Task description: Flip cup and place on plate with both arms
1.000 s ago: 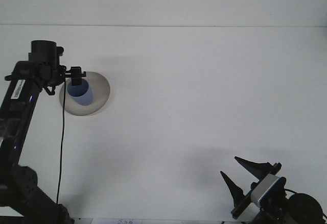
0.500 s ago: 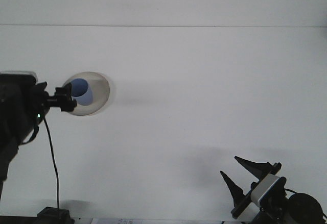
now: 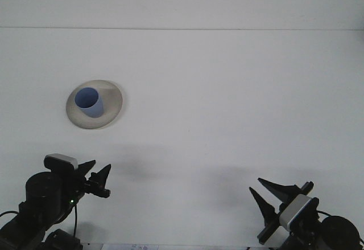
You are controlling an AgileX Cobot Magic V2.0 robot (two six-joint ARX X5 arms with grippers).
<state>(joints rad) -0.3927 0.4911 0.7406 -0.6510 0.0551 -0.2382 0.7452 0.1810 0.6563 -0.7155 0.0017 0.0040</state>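
A blue cup [image 3: 90,101] stands upright, mouth up, on a round grey-white plate [image 3: 111,102] at the left of the white table. My left gripper [image 3: 98,176] is low at the front left, well short of the plate, its fingers spread and nothing between them. At the front right my right gripper [image 3: 269,195] stands open and holds nothing, far from the cup.
The white table [image 3: 227,102] runs back to a pale wall; its far edge shows as a thin line. The left arm's black body and cable fill the bottom left corner, the right arm's wrist the bottom right.
My left arm has pulled back from the plate down to the front left corner, leaving the cup standing on the plate. The right gripper has barely shifted.
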